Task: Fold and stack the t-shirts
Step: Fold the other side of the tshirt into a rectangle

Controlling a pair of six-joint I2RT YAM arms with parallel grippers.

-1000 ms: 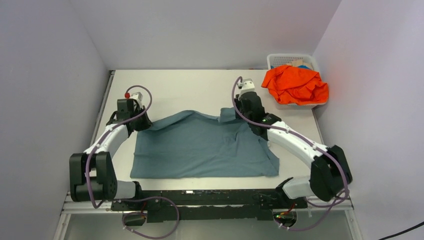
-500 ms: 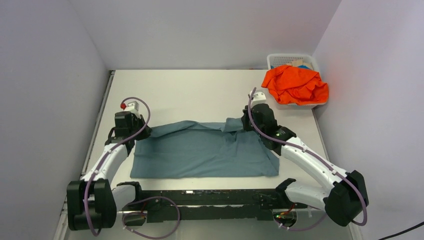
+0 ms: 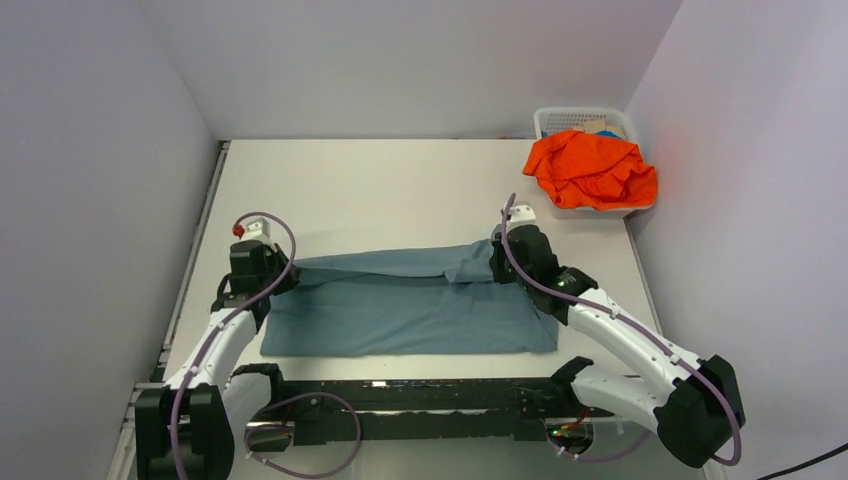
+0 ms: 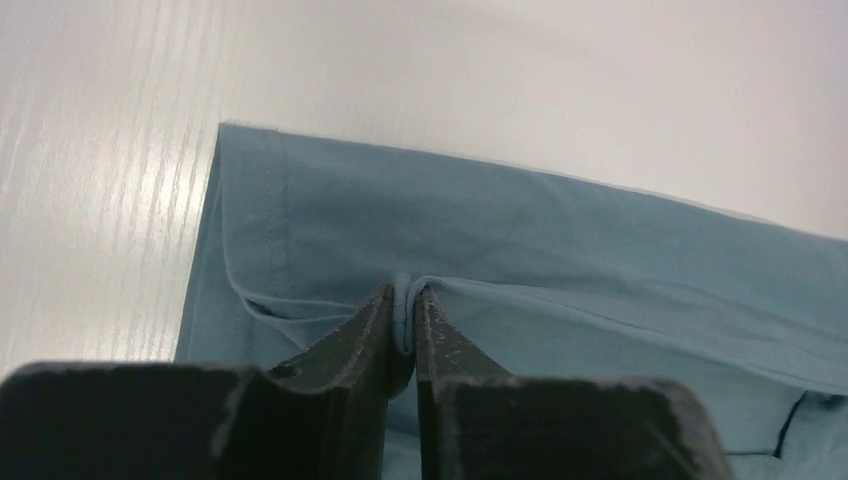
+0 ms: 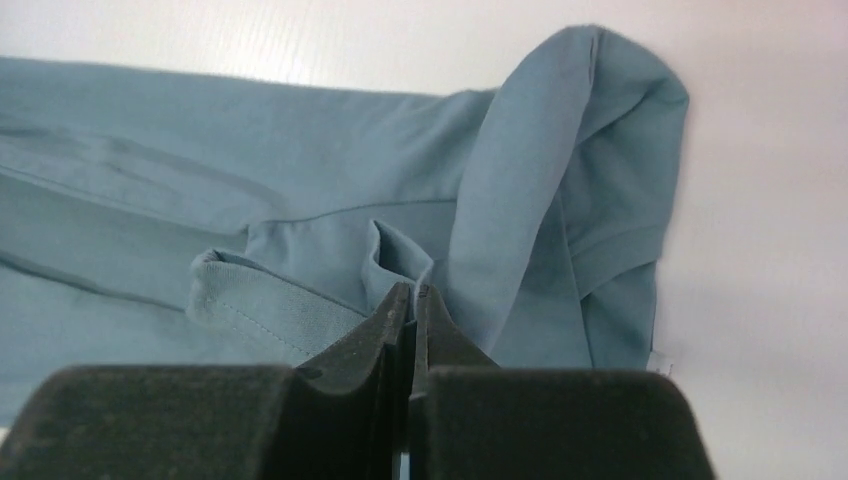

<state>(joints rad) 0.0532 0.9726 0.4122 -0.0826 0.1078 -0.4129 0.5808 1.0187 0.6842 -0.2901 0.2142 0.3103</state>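
The left pincer (image 4: 403, 305) grips a fold of the blue-grey shirt (image 3: 410, 312) at its left end, and the right pincer (image 5: 412, 300) grips a fold at its right end. The shirt lies doubled over near the bench (image 3: 400, 185) front. The orange shirt (image 3: 590, 168) is heaped on the basket (image 3: 583, 118), far right.

Top view: bare table (image 3: 400, 190) spans the upper centre of the frame, from the back wall (image 3: 420, 70) to the folded far edge of the blue-grey t-shirt (image 3: 400, 310), open to passage from either side. At upper right, the white basket (image 3: 580, 117), heaped with the orange t-shirt (image 3: 590, 170), blocks the corner. The left wall (image 3: 100, 200) and right wall (image 3: 740, 200) close both flanks, leaving narrow strips of tabletop. At lower centre, the left arm (image 3: 225, 335) and right arm (image 3: 620, 330) bracket the shirt, with the left gripper (image 3: 288, 270) and right gripper (image 3: 493, 262) clamped on its far edge.
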